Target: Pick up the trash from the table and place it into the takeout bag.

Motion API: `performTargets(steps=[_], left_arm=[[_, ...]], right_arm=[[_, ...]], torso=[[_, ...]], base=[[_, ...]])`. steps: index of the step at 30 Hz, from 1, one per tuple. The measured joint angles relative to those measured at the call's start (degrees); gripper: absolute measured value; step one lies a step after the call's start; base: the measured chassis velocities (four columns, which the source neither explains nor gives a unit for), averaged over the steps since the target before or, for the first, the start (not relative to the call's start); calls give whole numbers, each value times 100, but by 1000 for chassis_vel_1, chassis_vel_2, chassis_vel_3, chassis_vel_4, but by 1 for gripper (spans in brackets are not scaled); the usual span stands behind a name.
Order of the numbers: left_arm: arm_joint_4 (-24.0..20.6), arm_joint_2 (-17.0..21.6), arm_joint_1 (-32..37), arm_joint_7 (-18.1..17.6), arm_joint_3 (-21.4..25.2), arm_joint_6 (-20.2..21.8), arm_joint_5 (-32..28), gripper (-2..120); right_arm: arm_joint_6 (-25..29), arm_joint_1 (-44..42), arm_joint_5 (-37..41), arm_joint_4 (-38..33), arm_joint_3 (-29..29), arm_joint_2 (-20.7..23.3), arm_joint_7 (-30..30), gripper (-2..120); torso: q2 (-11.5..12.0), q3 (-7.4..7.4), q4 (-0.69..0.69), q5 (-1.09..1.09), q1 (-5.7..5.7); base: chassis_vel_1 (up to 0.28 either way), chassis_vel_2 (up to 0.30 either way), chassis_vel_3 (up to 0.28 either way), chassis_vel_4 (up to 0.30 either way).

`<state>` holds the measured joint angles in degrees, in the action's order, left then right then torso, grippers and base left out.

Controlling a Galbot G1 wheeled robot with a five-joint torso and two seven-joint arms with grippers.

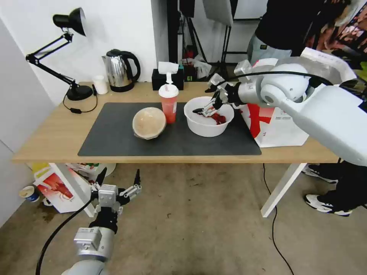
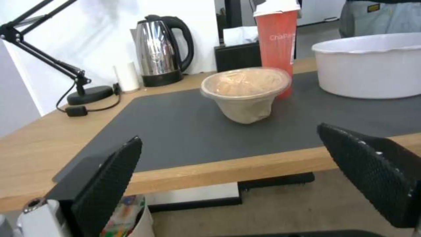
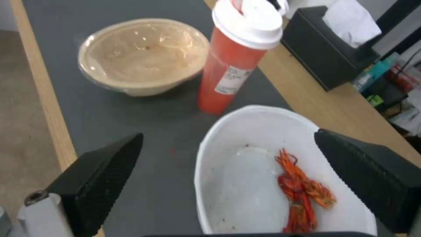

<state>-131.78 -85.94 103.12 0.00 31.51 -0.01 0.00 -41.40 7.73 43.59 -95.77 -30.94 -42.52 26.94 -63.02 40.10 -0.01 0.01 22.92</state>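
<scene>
Hovering with fingers spread: right gripper (image 1: pixel 206 108), over white bowl (image 1: pixel 208 117) holding red crayfish scraps (image 3: pixel 302 191), on dark mat (image 1: pixel 114 141). Standing beside: red cup (image 1: pixel 168 103), beige bowl (image 1: pixel 149 123). Waiting at right: takeout bag (image 1: pixel 277 126). Hanging released below table (image 1: pixel 49 141): left gripper (image 1: pixel 118 182).

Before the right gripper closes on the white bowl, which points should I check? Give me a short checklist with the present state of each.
1. Right gripper open: ok, fingers spread.
2. Gripper over the white bowl: ok, hovering at its rim; one finger inside, one outside.
3. Red cup away from the grasp: ok, upright beside the bowl's far-left side.
4. Takeout bag ready: cannot tell, the arm hides its mouth.
5. Left gripper out of the way: ok, open, below the table edge.
6. Paper bowl undisturbed: ok, on the mat.
</scene>
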Motion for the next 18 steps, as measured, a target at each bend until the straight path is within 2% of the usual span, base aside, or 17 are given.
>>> performTargets(steps=[18], left_arm=[[0,0,0,0,0,0,0,100]], right_arm=[[6,248,-43,498,-329,-247,-30,100]], torso=[[0,0,2,0,0]], base=[[0,0,0,0]])
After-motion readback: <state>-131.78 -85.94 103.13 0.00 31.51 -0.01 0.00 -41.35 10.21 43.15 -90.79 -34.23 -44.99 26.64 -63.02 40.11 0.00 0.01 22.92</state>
